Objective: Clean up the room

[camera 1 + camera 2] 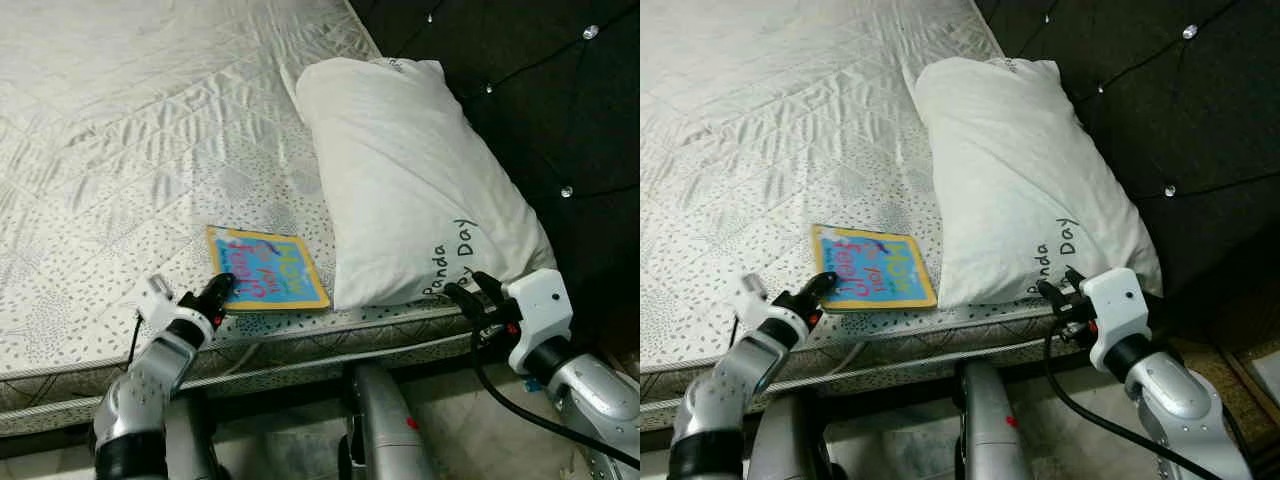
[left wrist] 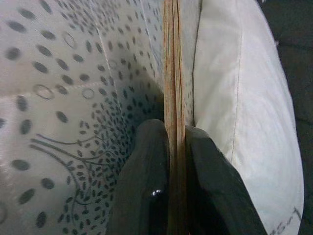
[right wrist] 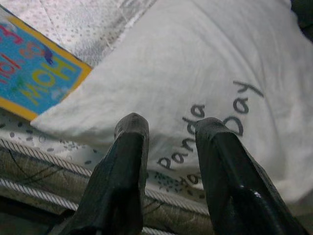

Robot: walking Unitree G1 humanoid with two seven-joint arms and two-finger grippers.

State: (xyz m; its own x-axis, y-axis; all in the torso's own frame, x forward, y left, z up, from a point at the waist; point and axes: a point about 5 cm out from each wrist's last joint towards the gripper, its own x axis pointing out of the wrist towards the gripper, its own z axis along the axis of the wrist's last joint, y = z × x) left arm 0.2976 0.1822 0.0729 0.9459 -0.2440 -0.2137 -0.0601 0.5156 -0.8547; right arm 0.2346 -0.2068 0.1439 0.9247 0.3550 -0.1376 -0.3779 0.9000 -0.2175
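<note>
The left gripper [image 1: 222,290] is closed on the near corner of a thin picture book [image 1: 265,268], whose edge is seen pinched between the two black fingers [image 2: 149,181] in the left wrist view. The book has a yellow border and a blue cover with colourful lettering, and it is held a little above the mattress [image 1: 130,140] close to the near edge, its far side just beside the pillow [image 1: 410,170].

The right gripper [image 1: 1058,290] is held at the near end of the pillow, its fingers parted with nothing between them; in the right wrist view the two fingers [image 3: 128,161] are seen apart before the pillowcase, where the handwritten words "Panda" and "Day" can be read. Whether the fingertips touch the fabric cannot be told.

The mattress is bare, quilted in a pale cream fabric printed with small dark dots and leaf sprays, and its piped side edge is seen below the book. The white pillow lies along the right side of the bed against a dark tufted headboard [image 1: 560,110] set with shiny studs. Beneath the bed edge a strip of pale floor [image 1: 460,420] and the robot's own silver body are seen.
</note>
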